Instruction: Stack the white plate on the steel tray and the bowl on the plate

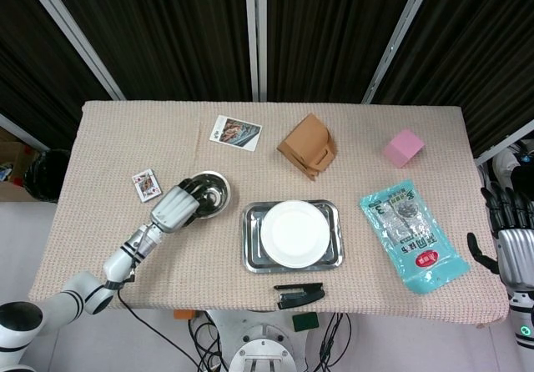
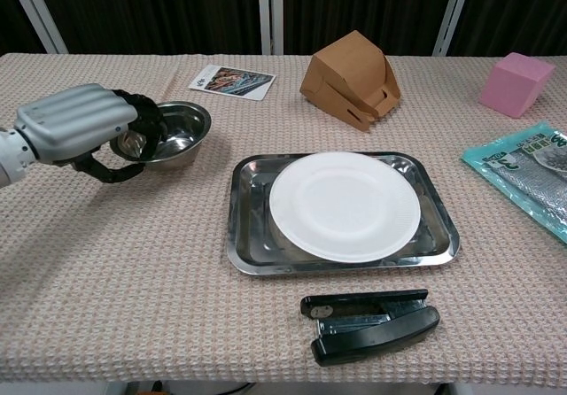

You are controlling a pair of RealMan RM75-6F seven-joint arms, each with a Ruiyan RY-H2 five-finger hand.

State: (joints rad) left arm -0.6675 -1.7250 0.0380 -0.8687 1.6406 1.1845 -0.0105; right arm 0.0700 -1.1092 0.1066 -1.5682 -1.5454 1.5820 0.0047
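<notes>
One hand working: left hand (image 2: 75,129) grips the bowl (image 2: 168,134) by its near rim.
Right hand (image 1: 511,243): idle off the surface's edge, fingers apart.
Plate (image 2: 345,205): on the tray (image 2: 248,236).

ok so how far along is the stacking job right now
Done: the white plate already lies on the steel tray. In hand: the left hand grips the bowl by its near rim, left of the tray. Left: setting the bowl on the plate. The right hand hangs off the table's right edge, holding nothing.
</notes>
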